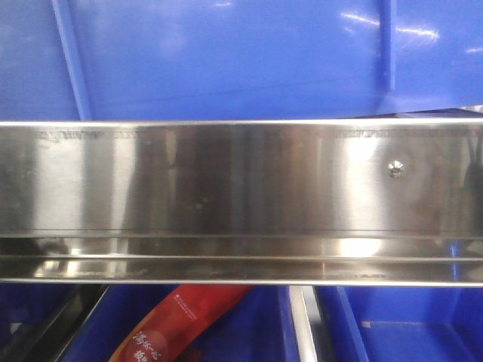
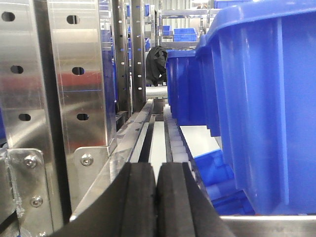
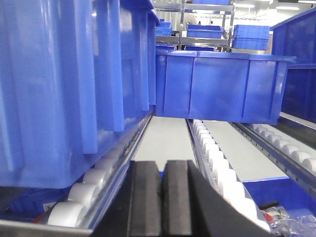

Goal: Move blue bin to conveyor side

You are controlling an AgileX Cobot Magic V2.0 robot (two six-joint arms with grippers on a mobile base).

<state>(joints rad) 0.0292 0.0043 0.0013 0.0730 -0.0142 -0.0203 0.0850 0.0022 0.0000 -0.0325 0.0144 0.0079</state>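
The blue bin (image 2: 266, 113) is sitting on the roller rack, between the two claws. The left claw (image 2: 156, 180) is pressing its black pads (image 2: 140, 197) flat together and gripping nothing. It is hovering beside the bin's left wall, apart from it, and pointing along a roller track (image 2: 175, 133) near the rack's left edge. At that edge the perforated steel uprights (image 2: 79, 74) are standing. Farther along the track, more crates (image 2: 190, 84) are lining up behind the bin.

The right claw (image 3: 162, 180) is likewise holding its pads shut on nothing. It is pointing down the lane beside the bin (image 3: 59, 89), near its right wall but not touching it. The bin's base is resting on white rollers (image 3: 94, 180), and a second roller row (image 3: 217, 168) is running just right of the claw. Toward the rack's far edge, another crate (image 3: 222, 86) is sitting across the tracks; whether it is touching the bin is unclear.

In the front view the bin (image 1: 226, 60) is filling the top, just above the steel rail (image 1: 241, 181) along the rack's front edge. Below the rail, lower crates (image 1: 400, 324) are showing, one holding a red packet (image 1: 181, 317).
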